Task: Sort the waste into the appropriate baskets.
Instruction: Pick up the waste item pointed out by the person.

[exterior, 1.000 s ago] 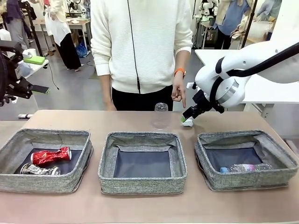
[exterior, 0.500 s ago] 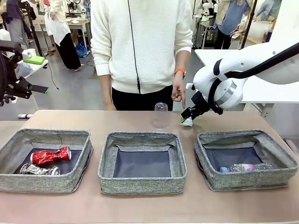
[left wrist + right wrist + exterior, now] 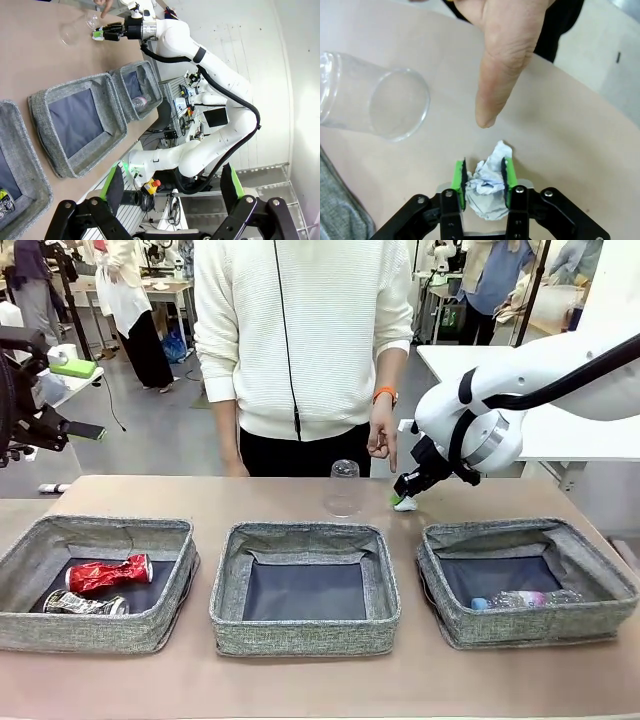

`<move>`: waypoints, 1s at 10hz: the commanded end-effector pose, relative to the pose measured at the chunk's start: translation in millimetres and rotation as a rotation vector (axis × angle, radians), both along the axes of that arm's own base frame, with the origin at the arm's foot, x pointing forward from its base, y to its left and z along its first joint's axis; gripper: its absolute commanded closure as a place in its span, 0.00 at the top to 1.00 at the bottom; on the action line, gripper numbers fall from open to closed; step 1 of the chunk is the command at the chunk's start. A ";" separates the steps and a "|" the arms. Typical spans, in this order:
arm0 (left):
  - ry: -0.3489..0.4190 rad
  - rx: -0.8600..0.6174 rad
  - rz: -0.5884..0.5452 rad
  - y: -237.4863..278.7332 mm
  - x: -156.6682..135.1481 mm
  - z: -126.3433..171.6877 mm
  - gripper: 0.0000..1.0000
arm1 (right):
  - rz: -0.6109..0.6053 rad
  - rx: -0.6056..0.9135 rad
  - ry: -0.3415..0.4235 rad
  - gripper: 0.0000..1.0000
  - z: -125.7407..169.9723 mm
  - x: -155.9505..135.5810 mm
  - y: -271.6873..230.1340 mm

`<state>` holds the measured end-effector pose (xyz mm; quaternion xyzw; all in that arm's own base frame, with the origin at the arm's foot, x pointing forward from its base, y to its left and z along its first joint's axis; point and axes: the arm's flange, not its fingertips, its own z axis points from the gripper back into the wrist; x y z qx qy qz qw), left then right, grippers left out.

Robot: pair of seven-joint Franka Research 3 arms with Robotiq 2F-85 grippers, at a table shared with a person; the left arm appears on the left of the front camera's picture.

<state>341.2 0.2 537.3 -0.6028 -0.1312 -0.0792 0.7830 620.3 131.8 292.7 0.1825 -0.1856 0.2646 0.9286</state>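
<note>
Closing on the paper wad (image 3: 485,197) is what changed: my right fingers (image 3: 462,180), spread around it a second ago, now pinch it between the green pads at the far side of the worktop (image 3: 250,498), whether lifted or touching I cannot tell. The person's hand (image 3: 507,55) points at it, clear cup (image 3: 375,102) nearby. Grasp looks done, so carry comes next. Middle basket (image 3: 305,640) is empty; left basket (image 3: 95,635) holds red can (image 3: 108,574) and dark can (image 3: 85,604); right basket (image 3: 530,630) holds the bottle (image 3: 525,599). My left fingers (image 3: 114,184) stand wide, empty. Can print is too small to read.
</note>
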 end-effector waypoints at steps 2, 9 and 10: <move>-0.021 -0.018 -0.005 0.1 0.1 1.3 1.00 | 0.001 0.003 0.033 0.00 5.2 1.5 -4.2; -0.021 -0.018 -0.005 0.1 0.1 1.3 1.00 | -0.319 -0.171 0.358 0.00 200.0 -98.8 -36.6; -0.021 -0.018 -0.005 0.1 0.1 1.3 1.00 | -0.328 -0.195 0.273 0.00 230.1 -126.0 -26.5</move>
